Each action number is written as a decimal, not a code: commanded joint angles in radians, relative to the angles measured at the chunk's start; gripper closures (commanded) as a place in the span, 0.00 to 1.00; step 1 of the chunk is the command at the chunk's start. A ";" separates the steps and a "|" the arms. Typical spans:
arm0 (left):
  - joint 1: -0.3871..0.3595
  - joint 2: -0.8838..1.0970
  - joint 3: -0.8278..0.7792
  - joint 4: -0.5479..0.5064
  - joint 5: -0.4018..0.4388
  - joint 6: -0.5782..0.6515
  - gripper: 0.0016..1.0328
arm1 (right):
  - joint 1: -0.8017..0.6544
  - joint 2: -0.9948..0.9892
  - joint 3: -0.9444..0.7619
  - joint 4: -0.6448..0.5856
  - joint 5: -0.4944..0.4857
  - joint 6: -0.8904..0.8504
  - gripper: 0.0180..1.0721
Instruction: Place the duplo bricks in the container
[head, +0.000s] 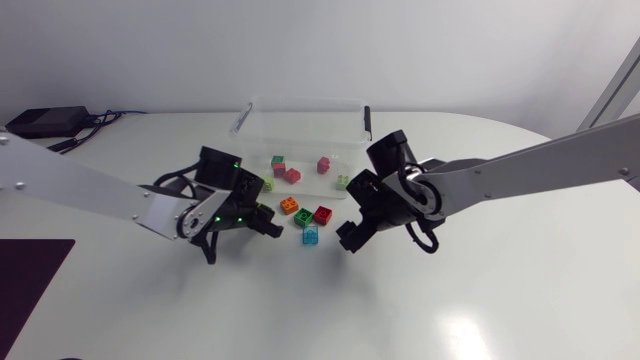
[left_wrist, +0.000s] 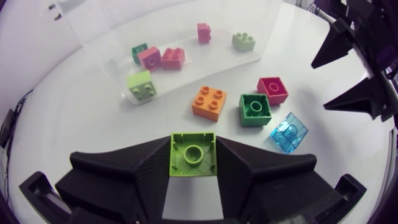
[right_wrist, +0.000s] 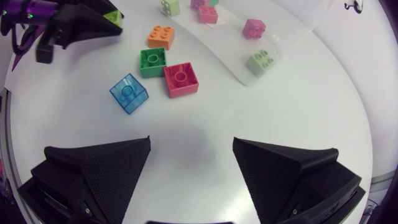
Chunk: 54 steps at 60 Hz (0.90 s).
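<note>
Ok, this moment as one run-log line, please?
left gripper: shut on lime brick | right gripper: open | container: several bricks inside | four loose bricks outside

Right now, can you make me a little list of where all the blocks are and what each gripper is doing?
left gripper: shut on a lime brick
right gripper: open, empty, over the table
loose on table: orange brick, green brick, red brick, clear blue brick
container: clear, beyond the loose bricks, with a pink brick and five others inside
left to put in: the four loose ones and the held one
</note>
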 joint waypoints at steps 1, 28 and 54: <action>0.006 -0.137 -0.039 -0.022 -0.005 0.024 0.76 | -0.008 0.041 0.053 0.018 -0.014 -0.028 0.09; 0.061 -0.414 0.030 -0.215 0.011 0.024 0.76 | 0.006 0.182 0.243 -0.068 -0.041 -0.051 0.09; 0.095 -0.376 0.251 -0.266 0.011 0.007 0.75 | 0.018 0.267 0.372 -0.192 -0.061 -0.083 0.09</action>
